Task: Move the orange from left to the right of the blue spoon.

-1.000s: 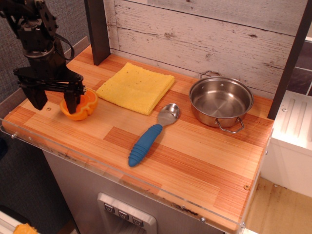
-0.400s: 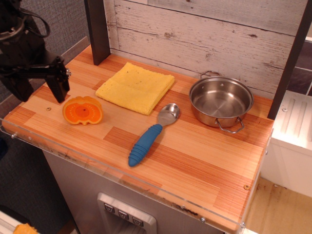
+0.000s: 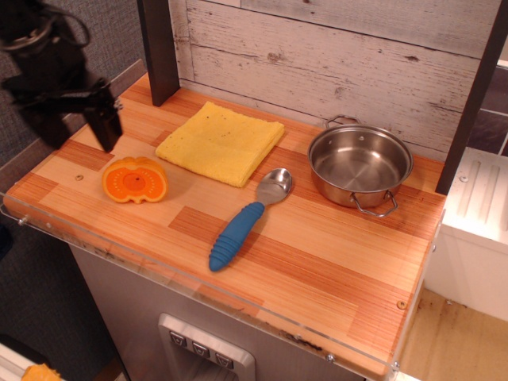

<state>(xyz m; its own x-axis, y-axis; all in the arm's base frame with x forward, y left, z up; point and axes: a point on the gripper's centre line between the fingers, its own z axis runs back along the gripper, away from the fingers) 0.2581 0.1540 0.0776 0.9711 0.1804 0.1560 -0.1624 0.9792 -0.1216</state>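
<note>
Gripper [image 3: 75,131] up at upper left, jaws apart, holding nothing | orange [image 3: 134,179] cut face up at left, well left of blue spoon [image 3: 245,219] | not yet grasped | risk: glossy rounded half slipping from an off-centre pinch, or clipping spoon handle during carry right

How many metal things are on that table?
2: a pot at the back right, and the spoon in the middle, whose bowl is metal. None seems hidden.

single high front-right view, whole table [image 3: 317,262]
</note>
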